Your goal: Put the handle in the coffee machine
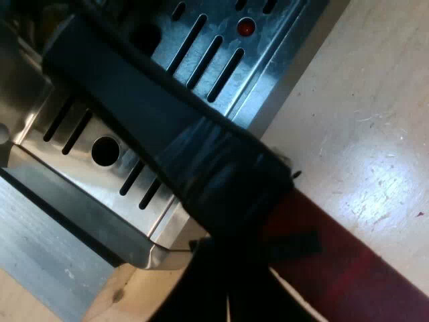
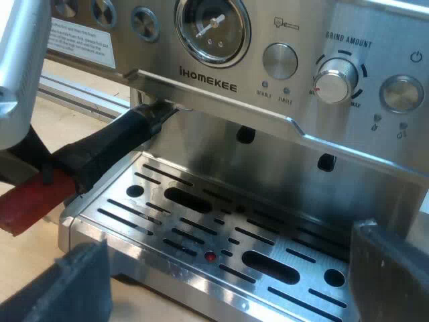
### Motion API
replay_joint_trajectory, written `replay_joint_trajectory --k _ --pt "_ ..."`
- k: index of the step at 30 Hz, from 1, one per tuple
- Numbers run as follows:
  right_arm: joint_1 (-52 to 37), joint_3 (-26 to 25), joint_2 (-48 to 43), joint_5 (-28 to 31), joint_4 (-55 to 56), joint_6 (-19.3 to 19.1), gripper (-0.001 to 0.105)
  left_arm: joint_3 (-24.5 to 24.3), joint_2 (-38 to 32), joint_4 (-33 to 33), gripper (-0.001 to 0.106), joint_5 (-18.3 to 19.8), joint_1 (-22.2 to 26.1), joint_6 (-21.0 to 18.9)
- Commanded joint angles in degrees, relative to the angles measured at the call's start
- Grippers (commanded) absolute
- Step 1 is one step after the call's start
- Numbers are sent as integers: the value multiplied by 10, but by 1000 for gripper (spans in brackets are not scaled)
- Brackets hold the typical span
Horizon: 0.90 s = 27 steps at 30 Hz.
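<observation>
The holder's dark handle [image 1: 154,114] runs slantwise over the slotted drip tray [image 1: 221,47], and its red end [image 1: 348,268] hangs past the tray's edge above the wooden table. My left gripper [image 1: 231,282] is shut against the handle where black meets red. Seen from the right wrist, the handle [image 2: 114,147] reaches up under the espresso machine's [image 2: 281,134] brew head. Its red end [image 2: 30,201] sticks outward with the left gripper [image 2: 33,157] closed against it. My right gripper [image 2: 228,282] hovers open before the drip tray [image 2: 201,228], holding nothing.
The machine's front panel carries a pressure gauge [image 2: 212,27], round buttons [image 2: 279,60] and a grind amount knob [image 2: 337,79]. A light wooden table [image 1: 369,100] lies beside the tray. A metal rail [image 2: 74,90] runs along the table behind the handle.
</observation>
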Motion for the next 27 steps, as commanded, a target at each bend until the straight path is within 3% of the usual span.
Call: replay_joint_trajectory --k 1,7,9,14,27 --pt "1 -5 -6 7 2 -6 74 -10 -1 -32 0 394 -20 18" --pt "1 -5 -6 7 2 -6 74 -10 -1 44 0 243 -20 110" --pt "1 -5 -6 7 2 -6 74 -10 -1 51 0 223 -20 115" --pt "1 -5 -6 7 2 -6 74 -10 -13 55 0 199 2 114" --pt "1 -5 -6 3 18 -6 74 -10 -75 74 0 190 178 144"
